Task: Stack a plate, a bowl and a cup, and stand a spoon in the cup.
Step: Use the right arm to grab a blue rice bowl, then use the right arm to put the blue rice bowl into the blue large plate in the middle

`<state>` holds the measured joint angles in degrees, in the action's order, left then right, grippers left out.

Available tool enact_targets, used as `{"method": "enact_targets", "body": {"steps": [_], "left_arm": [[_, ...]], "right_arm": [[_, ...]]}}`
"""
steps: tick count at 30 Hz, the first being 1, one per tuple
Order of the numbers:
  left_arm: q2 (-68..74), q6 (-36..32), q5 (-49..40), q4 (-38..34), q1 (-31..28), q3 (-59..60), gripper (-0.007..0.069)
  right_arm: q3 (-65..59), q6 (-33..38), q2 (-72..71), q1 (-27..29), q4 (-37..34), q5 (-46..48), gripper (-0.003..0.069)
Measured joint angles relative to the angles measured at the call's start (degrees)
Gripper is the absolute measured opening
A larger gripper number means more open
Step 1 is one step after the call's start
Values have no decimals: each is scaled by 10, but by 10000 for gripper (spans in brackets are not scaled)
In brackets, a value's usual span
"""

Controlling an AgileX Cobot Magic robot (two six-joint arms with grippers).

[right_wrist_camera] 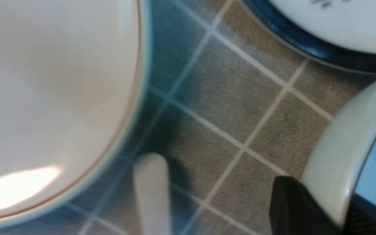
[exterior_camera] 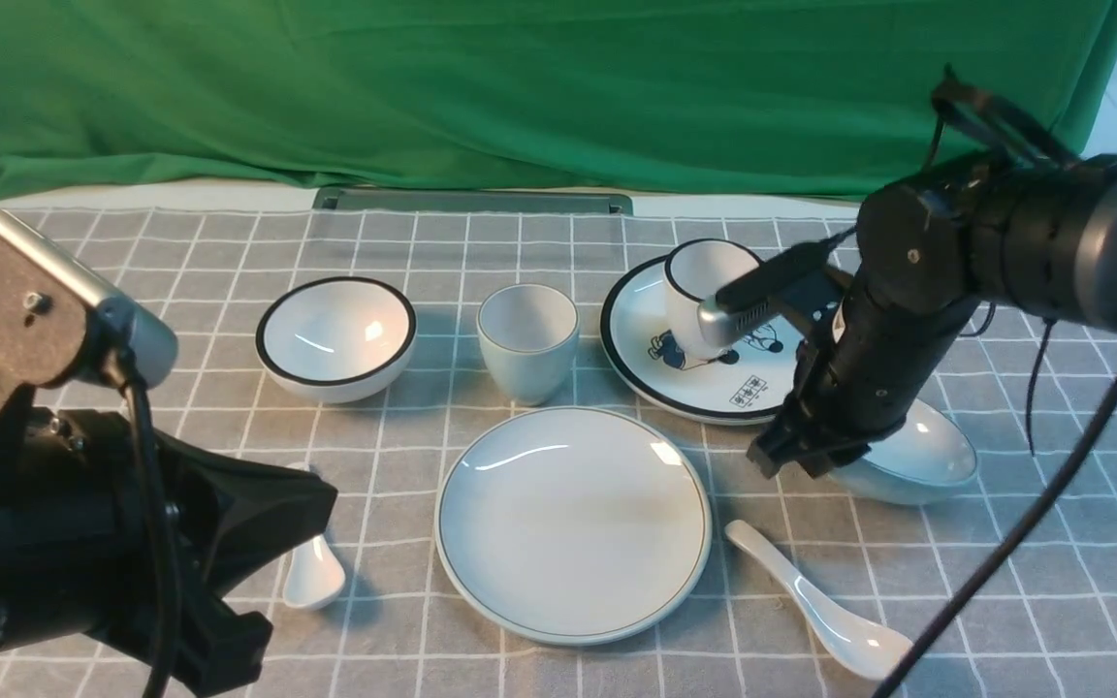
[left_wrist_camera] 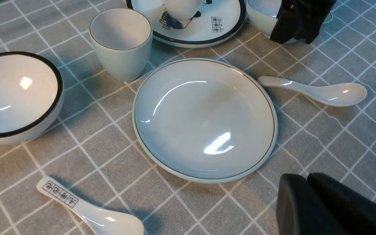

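The plain pale plate (exterior_camera: 573, 523) lies at the centre front. Behind it the pale blue-grey cup (exterior_camera: 527, 339) stands upright. To its right the long white spoon (exterior_camera: 815, 601) lies flat. My right gripper (exterior_camera: 801, 456) is shut on the near-left rim of the pale bowl (exterior_camera: 927, 451), which looks tilted. In the right wrist view the bowl's wall (right_wrist_camera: 348, 137) sits between the fingers (right_wrist_camera: 286, 195), one outside and one inside. My left gripper (left_wrist_camera: 307, 176) is shut and empty, hovering high at the front left.
A black-rimmed white bowl (exterior_camera: 335, 337) stands at the back left. A cartoon plate (exterior_camera: 704, 388) at the back right carries an upright black-rimmed cup (exterior_camera: 699, 286). A short marked spoon (exterior_camera: 314, 572) lies front left. Green cloth hangs behind the table.
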<state>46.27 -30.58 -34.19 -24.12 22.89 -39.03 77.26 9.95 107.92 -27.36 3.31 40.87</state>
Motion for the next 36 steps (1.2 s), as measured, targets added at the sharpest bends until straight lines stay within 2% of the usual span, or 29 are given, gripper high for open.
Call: {"method": "enact_targets", "body": {"steps": [2, 7, 10, 13, 20, 28, 30, 32, 33, 36], "left_arm": [[0, 0, 0, -1, 0, 0, 17], [0, -4, 0, -2, 0, 0, 17], [0, -4, 0, -3, 0, 0, 17], [0, -4, 0, -7, 0, 0, 17], [0, -4, 0, -11, 0, 0, 17], [0, -4, 0, -15, 0, 0, 17], [0, -4, 0, -15, 0, 0, 17], [0, -4, 0, -15, 0, 0, 17], [0, -4, 0, -16, 0, 0, 17], [0, -3, 0, -16, 0, 0, 17]], "right_arm": [[-1, -1, -26, -24, -7, -1, 87], [10, -2, -65, -128, -16, -10, 87], [34, -2, -39, -186, -22, -10, 87], [70, -2, 7, -219, -23, -10, 87], [133, -2, 85, -230, -22, -6, 87], [144, -5, 97, -231, -12, 7, 90], [144, -13, 97, -231, -12, 9, 111], [144, -27, 102, -231, -16, 21, 171], [144, -38, 106, -231, -17, 31, 238], [144, -60, 108, -231, -19, 58, 368]]}}
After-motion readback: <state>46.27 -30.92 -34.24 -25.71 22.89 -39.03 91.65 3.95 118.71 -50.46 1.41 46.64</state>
